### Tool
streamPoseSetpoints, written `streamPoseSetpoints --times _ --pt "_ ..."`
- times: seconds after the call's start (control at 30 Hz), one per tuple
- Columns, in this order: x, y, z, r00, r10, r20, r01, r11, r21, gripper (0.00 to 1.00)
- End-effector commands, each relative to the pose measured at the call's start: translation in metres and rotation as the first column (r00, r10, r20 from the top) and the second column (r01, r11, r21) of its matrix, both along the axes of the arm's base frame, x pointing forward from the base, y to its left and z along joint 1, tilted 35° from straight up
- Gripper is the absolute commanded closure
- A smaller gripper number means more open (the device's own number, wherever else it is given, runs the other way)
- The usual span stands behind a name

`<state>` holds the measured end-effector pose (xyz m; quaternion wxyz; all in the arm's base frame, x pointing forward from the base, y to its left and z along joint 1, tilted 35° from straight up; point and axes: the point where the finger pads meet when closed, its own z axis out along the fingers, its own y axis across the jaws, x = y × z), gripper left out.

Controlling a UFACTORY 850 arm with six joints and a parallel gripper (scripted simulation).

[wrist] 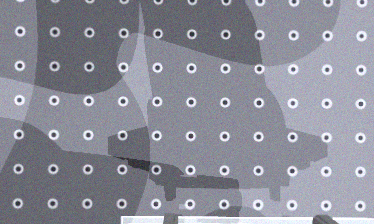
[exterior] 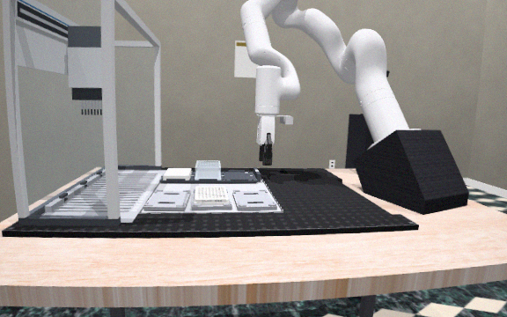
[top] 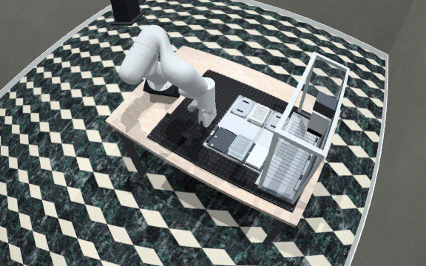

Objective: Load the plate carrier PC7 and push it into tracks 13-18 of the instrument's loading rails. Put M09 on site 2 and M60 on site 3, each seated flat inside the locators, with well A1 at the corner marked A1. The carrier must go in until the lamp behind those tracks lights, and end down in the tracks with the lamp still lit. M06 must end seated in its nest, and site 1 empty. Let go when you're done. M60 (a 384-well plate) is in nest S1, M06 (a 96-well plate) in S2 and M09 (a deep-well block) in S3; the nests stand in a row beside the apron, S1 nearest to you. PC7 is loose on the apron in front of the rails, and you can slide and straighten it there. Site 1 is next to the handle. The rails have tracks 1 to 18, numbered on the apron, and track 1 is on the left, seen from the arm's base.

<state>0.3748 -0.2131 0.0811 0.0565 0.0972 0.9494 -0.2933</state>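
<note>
At the left of the exterior view stands the tall white-framed instrument (exterior: 109,132) with its ribbed grey loading rails (exterior: 104,194) on the black perforated deck board (exterior: 324,207). Just right of the rails, on the pale apron, the dark flat plate carrier PC7 (exterior: 240,175) lies loose along the far side. It has not entered the rails. On PC7 the white 384-well plate M60 (exterior: 177,173) sits at the end nearest the rails, the translucent deep-well block M09 (exterior: 208,169) sits next to it in the middle, and the site at the handle end shows bare dark surface. Which numbered site each plate occupies cannot be read here.

In front of the carrier runs the row of three grey nests. The white 96-well plate M06 (exterior: 211,194) sits in the middle nest; the left nest (exterior: 167,200) and the right nest (exterior: 255,200) hold no plate.

Farther right, the black two-finger gripper (exterior: 265,155) hangs from the white arm (exterior: 359,57), pointing straight down above the deck board just beyond the carrier's handle end, well above the surface. Its fingers stand spread wide with nothing between them. In the wrist view only the dotted board and shadows fill the frame, with a pale edge at the bottom. At the far right the arm rises from a black wedge-shaped pedestal (exterior: 429,194) on the light wooden table (exterior: 280,264).
</note>
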Motion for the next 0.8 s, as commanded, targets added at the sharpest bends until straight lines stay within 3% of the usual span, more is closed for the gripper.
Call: streamPoseSetpoints --times 0.0,0.5,0.77 --pt "0.001 -0.003 -0.004 1.0 0.001 0.001 -0.001 1.0 0.0 0.18" --pt "0.002 -0.015 -0.022 1.0 0.001 0.001 -0.001 1.0 0.0 0.18" --pt "0.002 -0.016 -0.022 1.0 0.001 0.001 -0.001 1.0 0.0 0.18"
